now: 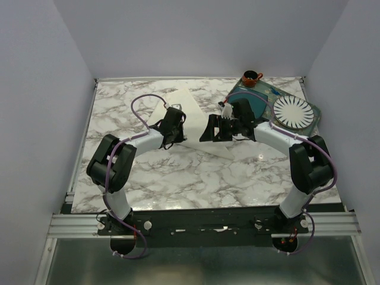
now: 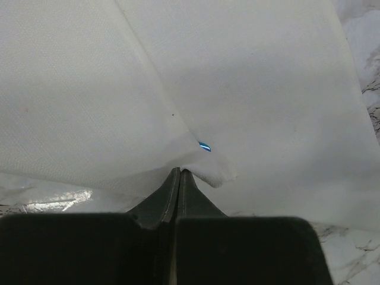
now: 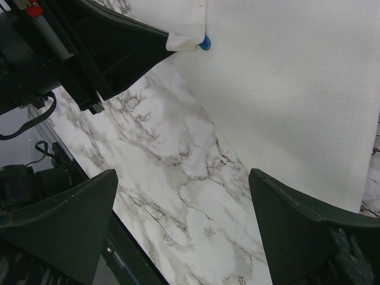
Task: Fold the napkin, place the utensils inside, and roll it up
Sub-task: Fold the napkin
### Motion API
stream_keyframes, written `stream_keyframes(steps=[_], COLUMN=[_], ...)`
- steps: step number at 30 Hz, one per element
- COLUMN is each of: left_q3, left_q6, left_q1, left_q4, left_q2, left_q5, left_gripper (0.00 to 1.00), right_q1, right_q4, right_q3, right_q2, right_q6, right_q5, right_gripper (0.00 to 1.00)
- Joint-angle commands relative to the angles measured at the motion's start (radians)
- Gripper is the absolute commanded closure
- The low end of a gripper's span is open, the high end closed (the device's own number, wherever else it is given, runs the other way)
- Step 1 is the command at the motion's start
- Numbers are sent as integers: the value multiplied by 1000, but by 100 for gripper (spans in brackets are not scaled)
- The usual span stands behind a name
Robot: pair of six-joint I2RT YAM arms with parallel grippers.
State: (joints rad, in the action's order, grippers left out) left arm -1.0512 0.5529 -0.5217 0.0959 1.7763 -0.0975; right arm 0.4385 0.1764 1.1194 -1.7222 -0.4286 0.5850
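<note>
The cream napkin [image 1: 187,104] lies folded on the marble table, with one layer overlapping another in the left wrist view. My left gripper [image 2: 179,171] is shut on a small folded corner of the napkin [image 2: 267,89]. Just past that corner a blue tip of the utensil's handle [image 2: 205,146] peeks out from under the cloth; the rest of the spoon is hidden. The right wrist view shows the same blue tip [image 3: 205,43] beside the pinched corner. My right gripper [image 3: 182,172] hangs open above the napkin [image 3: 297,89], holding nothing.
A brown cup [image 1: 251,77] stands at the back right. A white ribbed plate [image 1: 292,111] rests on a teal tray [image 1: 256,100] behind the right arm. The two grippers [image 1: 178,132] [image 1: 212,127] are close together mid-table.
</note>
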Motion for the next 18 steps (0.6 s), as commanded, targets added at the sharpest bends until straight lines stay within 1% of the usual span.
stream_keyframes(steps=[1, 6, 9, 15, 18], left_q3=[0, 10, -13, -44, -24], left_q6=[18, 41, 38, 31, 44], left_q1=[-9, -8, -9, -9, -9], left_q4=[-21, -61, -74, -91, -90], left_q2=[-23, -40, -37, -5, 6], left_q5=[-45, -73, -80, -56, -47], left_gripper=[96, 96, 96, 96, 96], right_q1=[-4, -4, -4, -4, -4], right_q4=[-26, -29, -31, -32, -32], right_q3=[-20, -18, -21, -24, -26], right_q2=[-19, -23, -23, -25, -25], right_q6=[-4, -6, -6, -7, -6], right_q5=[24, 29, 30, 27, 29], right_gripper=[0, 0, 0, 0, 0])
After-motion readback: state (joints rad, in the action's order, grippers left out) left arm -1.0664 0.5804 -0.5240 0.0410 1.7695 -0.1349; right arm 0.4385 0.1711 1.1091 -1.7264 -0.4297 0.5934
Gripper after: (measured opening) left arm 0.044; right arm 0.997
